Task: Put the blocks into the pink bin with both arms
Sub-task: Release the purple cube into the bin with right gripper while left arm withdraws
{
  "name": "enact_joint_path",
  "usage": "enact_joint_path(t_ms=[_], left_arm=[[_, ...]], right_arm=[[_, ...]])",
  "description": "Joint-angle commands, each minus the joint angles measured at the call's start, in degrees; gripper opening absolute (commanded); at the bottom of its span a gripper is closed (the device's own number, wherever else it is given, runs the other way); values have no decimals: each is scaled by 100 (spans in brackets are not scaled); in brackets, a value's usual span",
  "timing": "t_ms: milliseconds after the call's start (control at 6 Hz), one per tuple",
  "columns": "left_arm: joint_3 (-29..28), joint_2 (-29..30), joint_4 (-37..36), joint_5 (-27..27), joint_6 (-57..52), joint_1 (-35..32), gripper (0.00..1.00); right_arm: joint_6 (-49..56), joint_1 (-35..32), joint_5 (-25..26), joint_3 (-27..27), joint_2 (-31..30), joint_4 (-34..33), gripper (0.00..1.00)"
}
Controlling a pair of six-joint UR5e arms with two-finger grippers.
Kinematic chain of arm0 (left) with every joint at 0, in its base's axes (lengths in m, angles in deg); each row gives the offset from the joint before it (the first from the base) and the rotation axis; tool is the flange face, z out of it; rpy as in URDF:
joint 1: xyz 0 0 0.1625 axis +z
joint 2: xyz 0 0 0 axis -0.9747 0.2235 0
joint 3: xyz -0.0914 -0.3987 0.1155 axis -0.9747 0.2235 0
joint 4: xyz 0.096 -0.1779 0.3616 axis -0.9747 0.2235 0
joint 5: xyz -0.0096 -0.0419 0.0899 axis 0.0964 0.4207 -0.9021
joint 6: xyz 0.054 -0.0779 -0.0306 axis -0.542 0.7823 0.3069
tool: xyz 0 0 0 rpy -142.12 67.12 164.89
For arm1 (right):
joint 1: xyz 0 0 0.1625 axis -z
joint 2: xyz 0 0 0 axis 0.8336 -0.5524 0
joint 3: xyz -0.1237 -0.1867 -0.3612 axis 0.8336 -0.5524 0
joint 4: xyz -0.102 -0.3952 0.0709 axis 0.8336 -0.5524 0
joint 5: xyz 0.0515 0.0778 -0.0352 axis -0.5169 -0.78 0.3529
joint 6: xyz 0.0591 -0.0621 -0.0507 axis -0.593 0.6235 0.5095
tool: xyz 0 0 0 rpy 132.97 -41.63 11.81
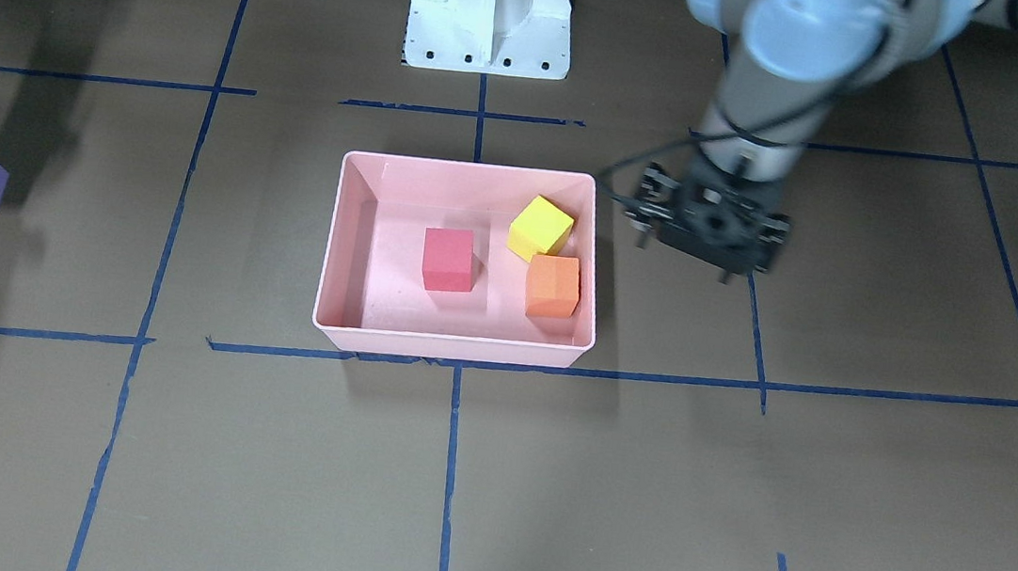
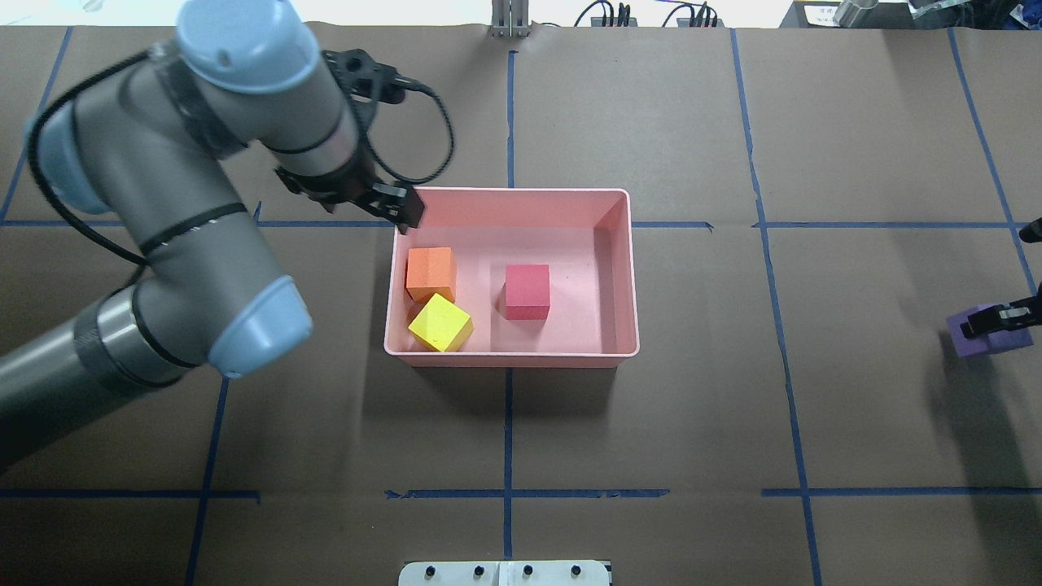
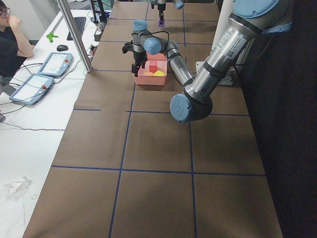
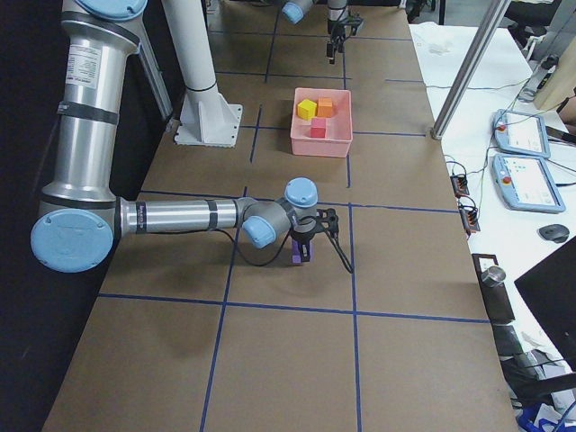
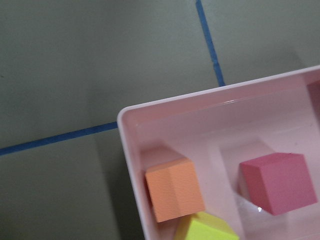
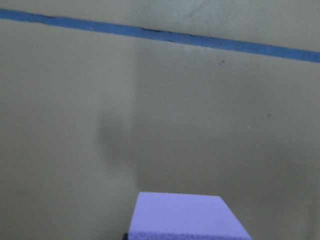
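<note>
The pink bin (image 1: 469,166) sits mid-table and holds the red block (image 1: 447,258), the orange block (image 1: 552,285) and the yellow-green block (image 1: 541,227). In the overhead view the bin (image 2: 513,191) shows the orange block (image 2: 431,273) and yellow-green block (image 2: 440,323) at its left end, the red block (image 2: 527,290) in the middle. My left gripper (image 2: 391,199) hangs just outside the bin's far left corner, open and empty. My right gripper (image 2: 997,320) is shut on the purple block (image 2: 985,338), low over the table at the far right, well away from the bin.
The white pedestal base (image 1: 491,9) stands on the near side of the bin. Blue tape lines grid the brown table. An operator (image 3: 10,29) and tablets sit at a side desk beyond the table's far edge.
</note>
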Motion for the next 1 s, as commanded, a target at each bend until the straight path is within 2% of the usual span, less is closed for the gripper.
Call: enact_joint_path(t_ms=[0, 167, 333, 500, 667, 833], left_arm=[[-53, -1013, 52, 887, -1641, -1313, 100], [-80, -1707, 53, 1458, -2466, -2156, 100], [-97, -2253, 70, 1559, -2935, -2782, 100], [-106, -2667, 70, 1560, -3470, -3189, 100], [-202, -2994, 70, 1569, -4198, -3454, 100], [-151, -3136, 61, 1578, -4327, -3639, 100]], right_arm=[[-687, 11, -41, 771, 1255, -1941, 18], [-1179, 185, -41, 940, 2220, -3022, 18], [-1897, 622, 37, 941, 3117, -3712, 18], [-2749, 1104, 307, 872, 3761, -3893, 18], [-3375, 1440, 615, 523, 4377, -3895, 19], [-3807, 1678, 853, -72, 5044, -3886, 20]])
